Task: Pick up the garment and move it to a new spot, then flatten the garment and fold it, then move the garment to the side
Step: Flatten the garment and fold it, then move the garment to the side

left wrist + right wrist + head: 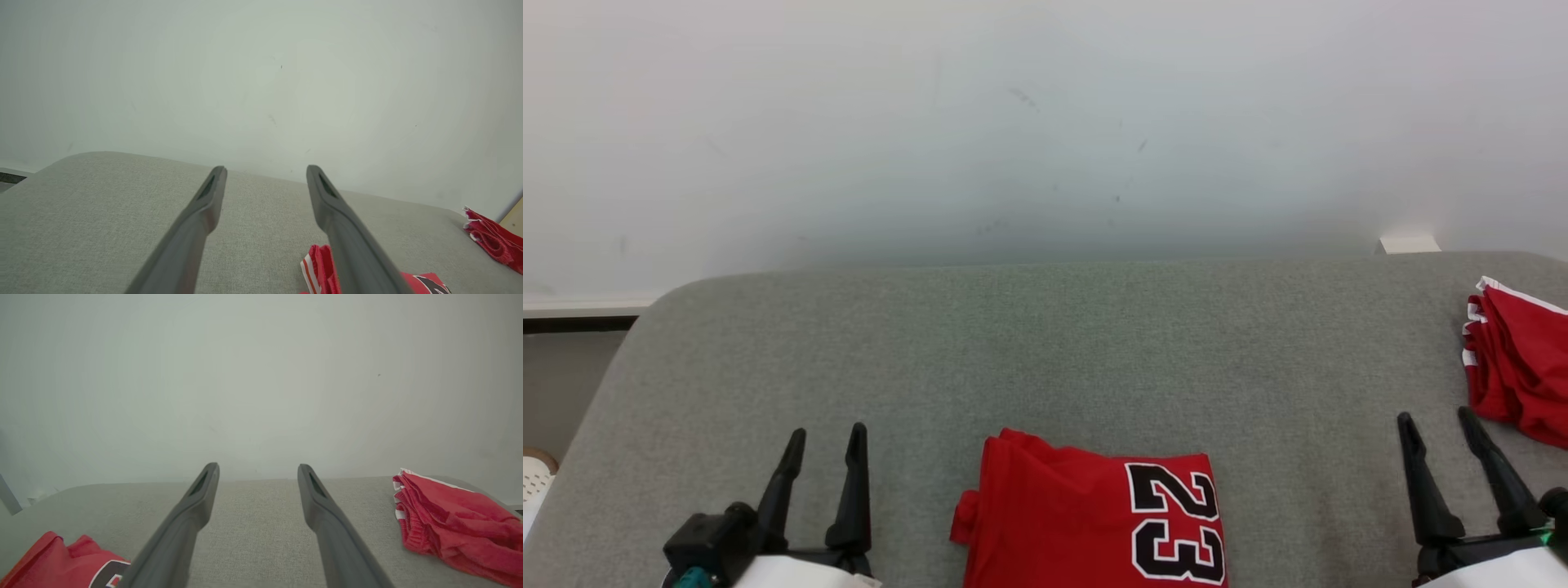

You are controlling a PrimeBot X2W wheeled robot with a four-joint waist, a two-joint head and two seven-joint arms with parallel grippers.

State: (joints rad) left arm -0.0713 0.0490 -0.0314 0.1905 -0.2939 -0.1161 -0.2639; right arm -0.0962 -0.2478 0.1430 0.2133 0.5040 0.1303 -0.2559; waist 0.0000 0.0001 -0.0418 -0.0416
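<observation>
Head view — left hand (827,434), right hand (1436,416) agape, empty — red shorts (1523,367), perhaps, beside latter.

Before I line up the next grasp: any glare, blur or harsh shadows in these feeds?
Head view: soft, even light, no glare; the 23 on the folded red jersey reads sharp, its lower part cropped by the frame. Left wrist view: left gripper fingers smear close to the lens, corners dim slightly. Right wrist view: bunched red garment crisp, only a faint shadow on the grey cushion.

grey cushioned surface (1045,343) against a plain white wall (1045,122).
</observation>
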